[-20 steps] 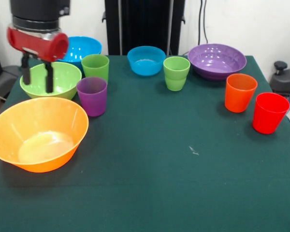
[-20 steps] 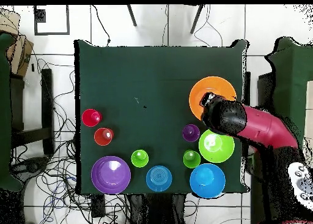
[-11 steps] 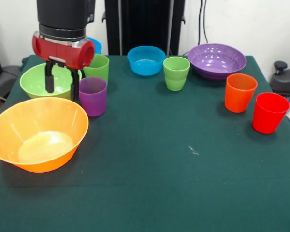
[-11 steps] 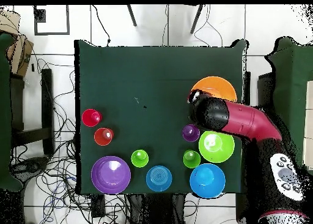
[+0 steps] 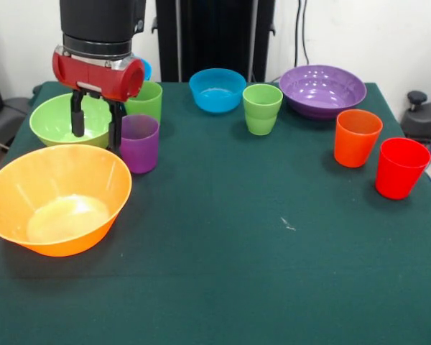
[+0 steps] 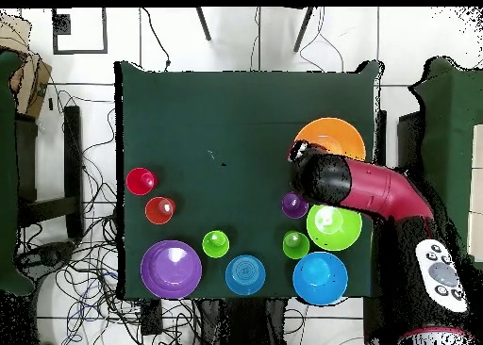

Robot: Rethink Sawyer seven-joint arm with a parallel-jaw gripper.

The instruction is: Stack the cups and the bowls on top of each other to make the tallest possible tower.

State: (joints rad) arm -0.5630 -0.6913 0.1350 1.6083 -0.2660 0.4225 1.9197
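We hold the gripper with fingers apart, empty, just beside the purple cup and above the counter. The orange bowl sits near as likely base; no tower exists yet, every piece standing separately.

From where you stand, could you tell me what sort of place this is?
Probably a robotics lab or test room: a red and black robot arm works over a green cloth-covered table, loose cables sprawl across the white tiled floor, and black equipment stands around the table.
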